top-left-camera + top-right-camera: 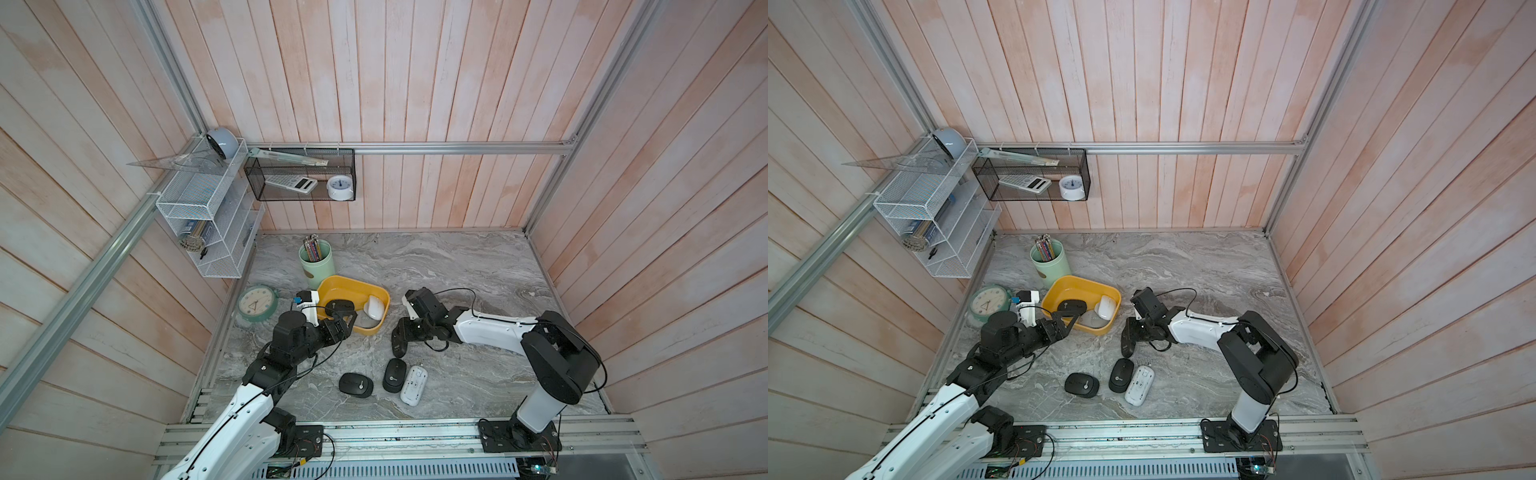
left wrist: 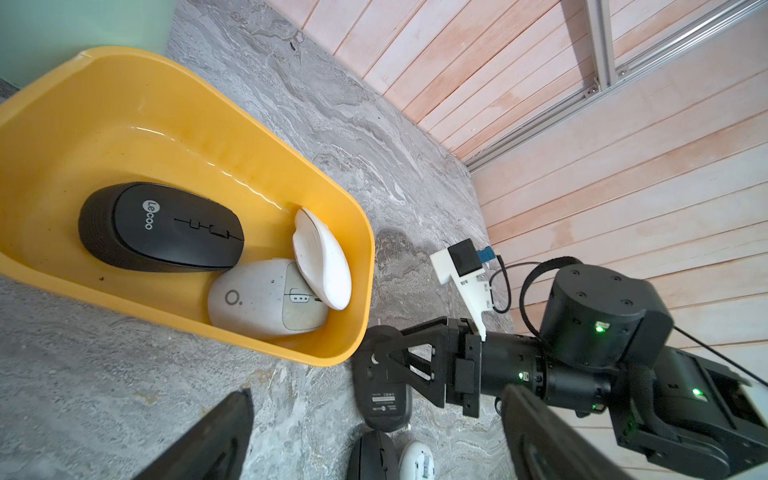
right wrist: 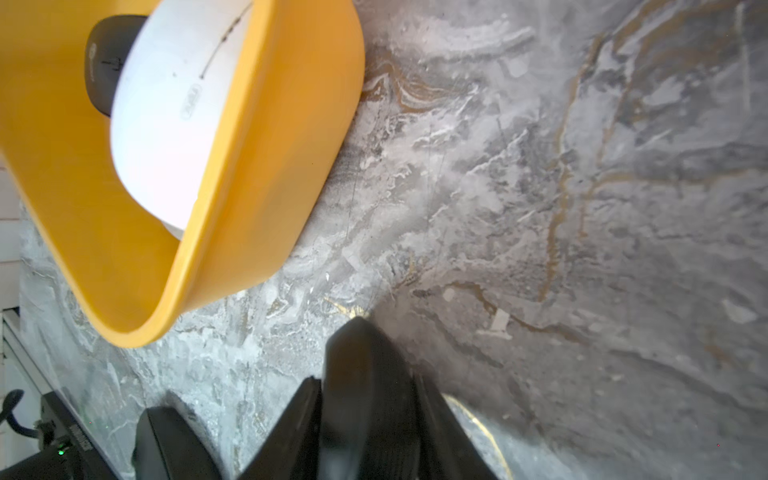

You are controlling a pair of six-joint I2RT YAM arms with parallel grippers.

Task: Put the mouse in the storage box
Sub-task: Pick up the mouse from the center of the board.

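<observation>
My right gripper (image 1: 401, 333) is shut on a black mouse (image 1: 399, 347), held on edge with its labelled underside (image 2: 384, 395) towards the left wrist camera. The mouse sits between the two fingers (image 3: 432, 419) and sticks out past them. It is just to the right of the yellow storage box (image 1: 332, 283), outside its rim (image 2: 332, 357). The box holds a black mouse (image 1: 340, 307), a white mouse (image 1: 375, 307) and a grey-white mouse (image 2: 257, 299). My left gripper (image 1: 344, 324) is open and holds nothing, at the box's near left corner.
Two black mice (image 1: 355, 385) (image 1: 394, 375) and an upturned white mouse (image 1: 414, 384) lie near the table's front. A green pencil cup (image 1: 316, 266) and a mint clock (image 1: 257, 303) stand behind and left of the box. A wire rack (image 1: 208, 216) and a mesh basket (image 1: 299, 178) hang on the walls.
</observation>
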